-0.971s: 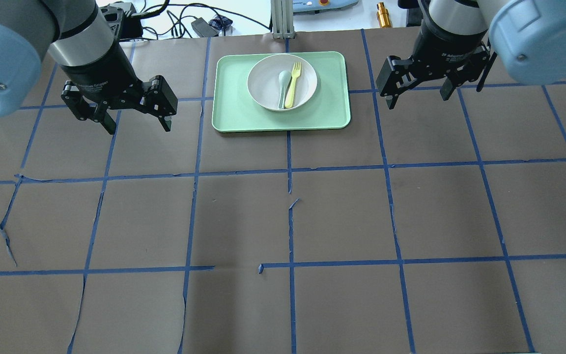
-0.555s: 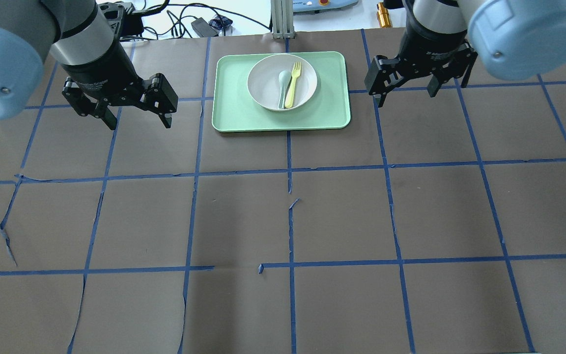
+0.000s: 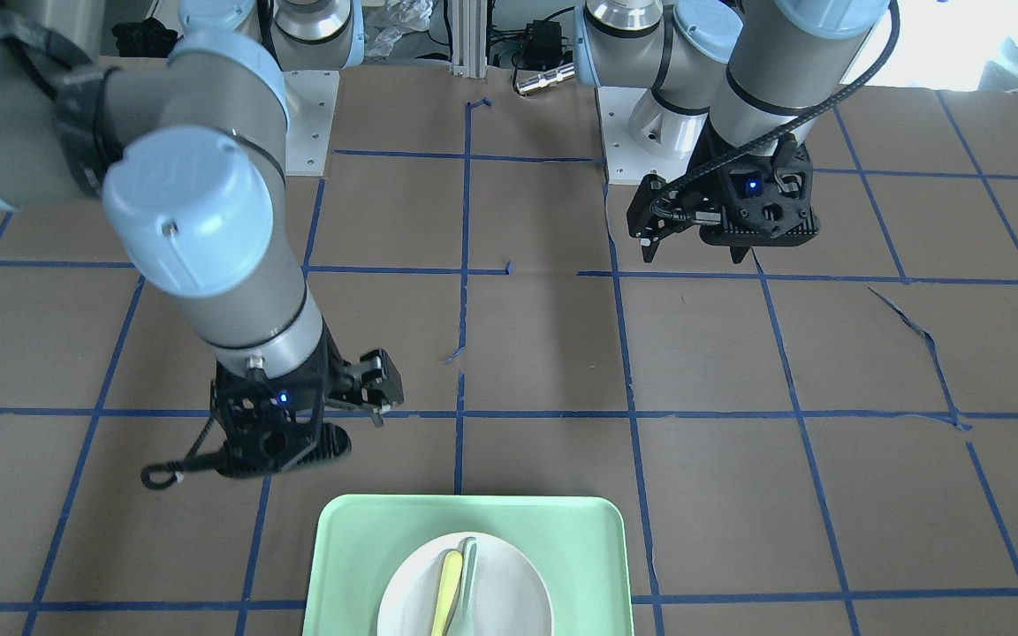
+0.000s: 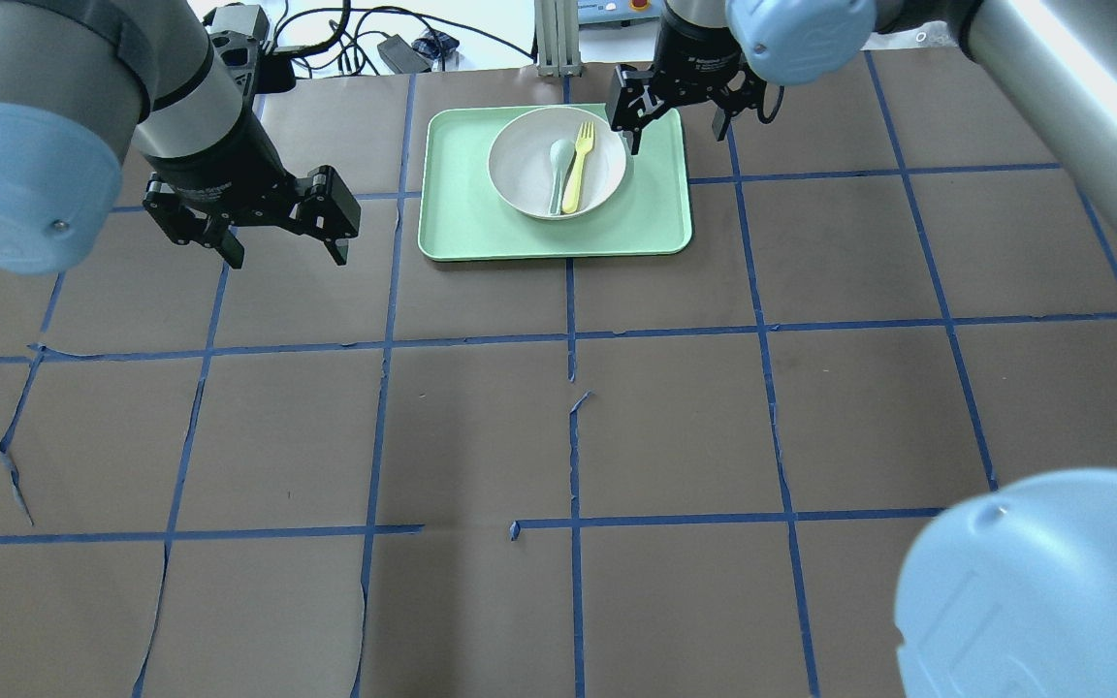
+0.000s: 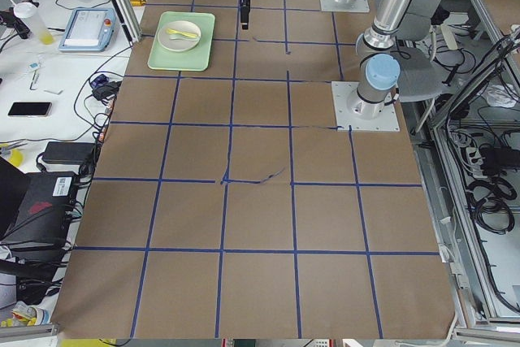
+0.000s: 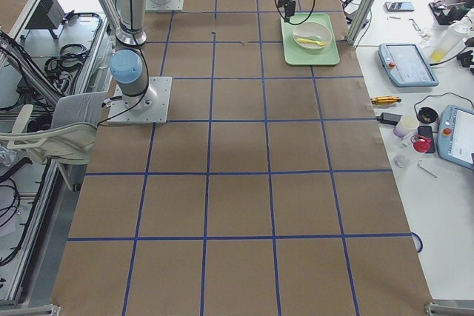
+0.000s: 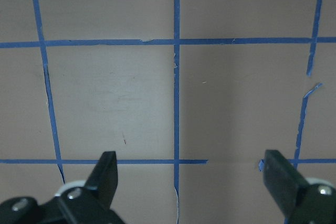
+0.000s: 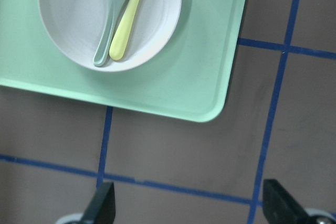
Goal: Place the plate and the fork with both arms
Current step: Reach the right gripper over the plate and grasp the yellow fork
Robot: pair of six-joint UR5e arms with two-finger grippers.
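The table [image 4: 675, 427] in front of me is covered in brown paper and marked into squares with blue tape, with a tangle of black cables [image 4: 355, 39] lying beyond its far edge. Near that far edge, about midway across, sits a mint-green tray [image 4: 655, 218], and the plate [image 4: 520, 160] rests inside it, toward the tray's far side. The yellow fork [image 4: 578, 170] lies in the plate with its tines pointing away from me, and a pale grey-green spoon [image 4: 558, 160] lies right alongside it on its left, the two touching or nearly so. My right gripper [image 4: 676, 139] hangs in the air by the tray's right side, near the far corner, its two fingers spread wide and holding nothing. Its wrist camera looks down on the plate, the cutlery and a rounded tray corner. My left gripper [image 4: 287, 254] hangs over bare paper well to the left of the tray, also wide apart and empty, and through its wrist camera I see only tape lines between the fingertips.
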